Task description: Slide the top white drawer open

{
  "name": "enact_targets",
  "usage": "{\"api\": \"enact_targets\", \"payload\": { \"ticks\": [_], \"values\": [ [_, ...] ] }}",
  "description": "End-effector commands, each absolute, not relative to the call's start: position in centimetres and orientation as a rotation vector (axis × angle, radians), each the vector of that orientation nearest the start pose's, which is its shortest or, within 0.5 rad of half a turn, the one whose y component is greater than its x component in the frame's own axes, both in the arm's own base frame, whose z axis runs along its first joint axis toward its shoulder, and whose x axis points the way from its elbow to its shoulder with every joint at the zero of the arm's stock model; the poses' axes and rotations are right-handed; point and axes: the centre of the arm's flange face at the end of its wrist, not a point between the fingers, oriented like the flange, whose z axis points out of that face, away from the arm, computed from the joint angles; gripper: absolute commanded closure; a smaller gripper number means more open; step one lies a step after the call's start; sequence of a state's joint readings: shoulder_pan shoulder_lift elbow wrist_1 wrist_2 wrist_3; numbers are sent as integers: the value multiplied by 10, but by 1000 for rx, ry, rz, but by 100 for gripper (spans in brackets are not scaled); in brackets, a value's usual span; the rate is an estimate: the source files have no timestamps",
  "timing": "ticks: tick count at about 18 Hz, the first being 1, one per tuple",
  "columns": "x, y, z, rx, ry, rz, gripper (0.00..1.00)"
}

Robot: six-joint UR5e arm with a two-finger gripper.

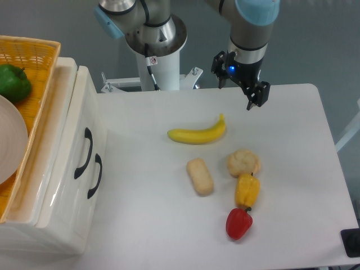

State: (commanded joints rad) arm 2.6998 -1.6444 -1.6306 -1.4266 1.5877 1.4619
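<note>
A white surface [281,124] stands before a grey wall and carries, near its centre, a banana [197,134], with a bread roll [200,176] and a biscuit [243,162] toward 6 o'clock of it, then a yellow pepper [247,190] and a red pepper [239,223] lower still. At 9 o'clock sits the cabinet [53,185], its top drawer [70,135] shut with the black handle [83,153] just above the lower drawer's handle [95,175], and on top a wicker basket [34,50] holds a green pepper [13,82] and a pale plate [10,140]. The arm [250,28] reaches down at 1 o'clock, its hand [241,83] hanging over the far edge of the surface, well apart from the drawer, gripping nothing; its fingers stand wide open.
</note>
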Motion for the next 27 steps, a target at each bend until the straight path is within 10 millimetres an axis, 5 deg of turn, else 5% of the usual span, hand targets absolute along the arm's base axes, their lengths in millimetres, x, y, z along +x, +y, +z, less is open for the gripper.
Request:
{"api": "enact_targets", "payload": {
  "ticks": [12, 15, 27],
  "values": [
    [-411, 343, 421, -3113, 521, -26, 0],
    [-412, 344, 417, -3136, 344, -36, 0],
    [-384, 402, 408, -3159, -48, -57, 0]
  ]
}}
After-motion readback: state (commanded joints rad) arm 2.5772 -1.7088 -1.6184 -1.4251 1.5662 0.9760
